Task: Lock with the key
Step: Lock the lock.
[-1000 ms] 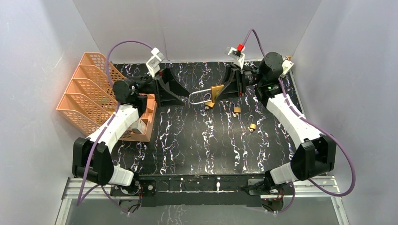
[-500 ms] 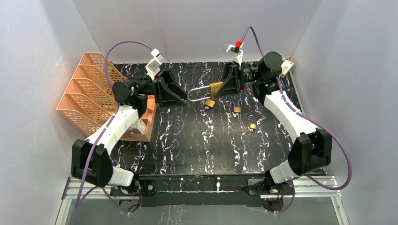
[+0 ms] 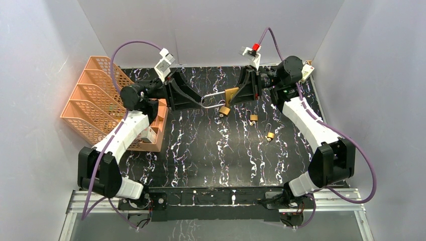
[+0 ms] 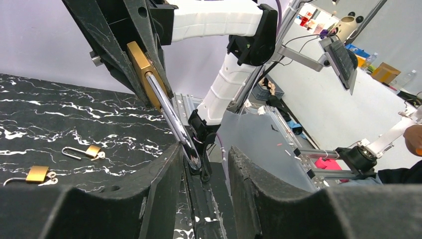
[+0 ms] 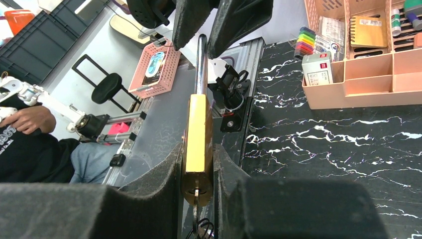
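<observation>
A large brass padlock [image 3: 231,94] hangs in the air over the back of the table, its silver shackle [image 3: 213,100] pointing left. My right gripper [image 3: 240,94] is shut on the brass body [image 5: 197,129]. The key [image 5: 196,201] sticks out of the body's underside between the pads, a ring hanging from it. My left gripper [image 3: 200,102] is open around the shackle's bend [image 4: 191,154]. The bend lies against one finger [image 4: 164,172], with a gap to the other finger [image 4: 244,174].
Three small brass padlocks [image 3: 224,111] [image 3: 253,118] [image 3: 270,135] lie on the black marbled table [image 3: 211,150] below the held lock. An orange desk organiser [image 3: 95,98] stands at the left edge. Grey walls close in the back and sides.
My left gripper has barely moved and its jaws have narrowed. My right arm has held the padlock at the same height and kept its grip.
</observation>
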Available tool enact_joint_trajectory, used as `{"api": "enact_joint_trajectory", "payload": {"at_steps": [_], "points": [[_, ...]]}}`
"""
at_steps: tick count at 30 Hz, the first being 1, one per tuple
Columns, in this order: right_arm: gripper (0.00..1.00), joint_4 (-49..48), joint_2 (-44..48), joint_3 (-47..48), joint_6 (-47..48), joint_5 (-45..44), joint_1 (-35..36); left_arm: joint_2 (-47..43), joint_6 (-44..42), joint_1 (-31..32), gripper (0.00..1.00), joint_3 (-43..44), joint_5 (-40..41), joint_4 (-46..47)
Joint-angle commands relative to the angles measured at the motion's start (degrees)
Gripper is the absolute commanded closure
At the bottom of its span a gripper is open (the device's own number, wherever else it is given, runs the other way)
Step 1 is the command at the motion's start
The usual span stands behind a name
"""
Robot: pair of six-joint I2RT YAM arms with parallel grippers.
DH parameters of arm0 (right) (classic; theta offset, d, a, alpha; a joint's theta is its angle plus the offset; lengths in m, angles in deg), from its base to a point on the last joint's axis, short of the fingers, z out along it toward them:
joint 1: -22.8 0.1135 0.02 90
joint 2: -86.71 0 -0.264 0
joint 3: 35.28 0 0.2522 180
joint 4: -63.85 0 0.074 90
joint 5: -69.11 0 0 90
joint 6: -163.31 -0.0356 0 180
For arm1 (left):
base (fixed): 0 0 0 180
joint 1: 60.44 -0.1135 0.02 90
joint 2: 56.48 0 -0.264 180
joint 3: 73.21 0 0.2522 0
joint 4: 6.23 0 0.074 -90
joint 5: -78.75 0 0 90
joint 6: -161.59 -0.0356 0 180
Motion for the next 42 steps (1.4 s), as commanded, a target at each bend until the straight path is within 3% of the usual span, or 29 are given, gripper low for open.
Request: {"api": "enact_joint_trajectory", "payload": {"at_steps": [1,9,10,11,12,20,27,42], "points": [[1.0,-3.83,1.61,1.69,-0.65,-1.55,-0.06,0.25,1.51,0.93,0.62,1.97,0.99,4.31],[1.0,-3.88,1.65,1.72,-0.69,-1.71,0.03,1.13,2.62,1.41,0.69,2.88,0.28,4.42],[1.0,-3.89,1.6,1.8,-0.67,-1.71,0.01,1.07,2.57,1.4,0.75,2.84,0.21,4.49],[1.0,-3.82,1.58,1.81,-0.65,-1.71,-0.05,1.01,2.54,1.39,0.94,2.85,0.32,4.57],[1.0,-3.82,1.56,1.81,-0.65,-1.67,-0.06,0.9,2.53,1.43,1.0,2.65,0.63,4.6],[1.0,-4.01,1.71,2.11,-0.62,-2.36,-0.05,1.11,3.72,1.69,1.0,1.21,1.91,6.14],[1.0,-5.03,0.65,3.37,-0.8,-3.13,0.2,1.44,5.4,3.71,1.0,-1.27,8.42,8.74],[1.0,-4.86,-0.76,4.45,0.45,-5.52,2.61,4.57,5.49,6.41,1.0,-0.72,9.65,10.4]]}}
